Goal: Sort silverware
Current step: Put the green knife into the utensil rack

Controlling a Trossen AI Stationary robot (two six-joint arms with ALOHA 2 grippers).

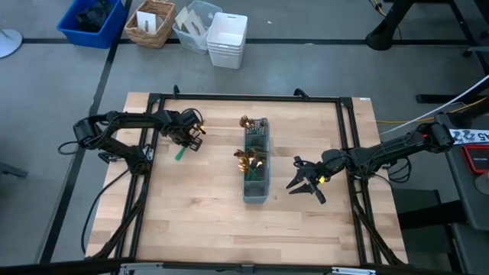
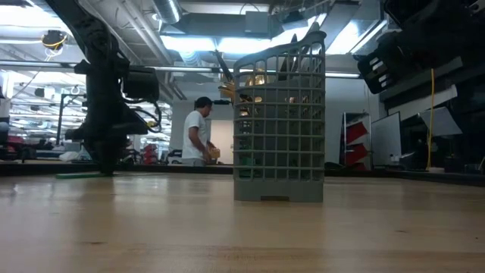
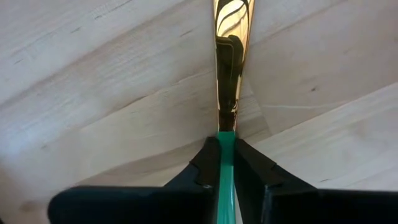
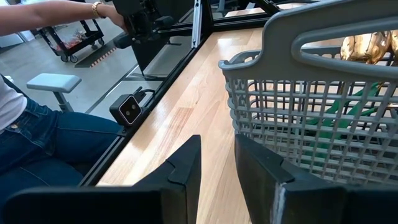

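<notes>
One piece of silverware, with a long gold head (image 3: pixel 230 56) and a slim green handle (image 1: pixel 181 153), lies on the wooden table left of the caddy. My left gripper (image 1: pixel 192 139) stands over it, shut on its handle. In the low view the handle's free end (image 2: pixel 76 174) lies flat on the table beside that arm. The grey mesh caddy (image 1: pixel 256 162) stands mid-table, with several gold-headed pieces (image 1: pixel 248 158) upright in it. My right gripper (image 1: pixel 294 174) hovers open just right of the caddy (image 4: pixel 311 124), touching nothing. My left gripper pinches the green handle (image 3: pixel 225 144) between its two fingers, right where the handle meets the gold head. The fingers come from above, pointing down. The piece lies along the table, its head running on past the fingertips and its handle's free end (image 1: pixel 181 153) resting on the wood.
Black frame rails (image 1: pixel 244 98) run around the tabletop. Bare wood lies near and left of the caddy (image 1: pixel 191 214). A person in jeans (image 4: pixel 37 130) sits past the table's edge in the right wrist view, and another person (image 2: pixel 198 133) stands far off. Bins (image 1: pixel 227 38) sit on the floor beyond.
</notes>
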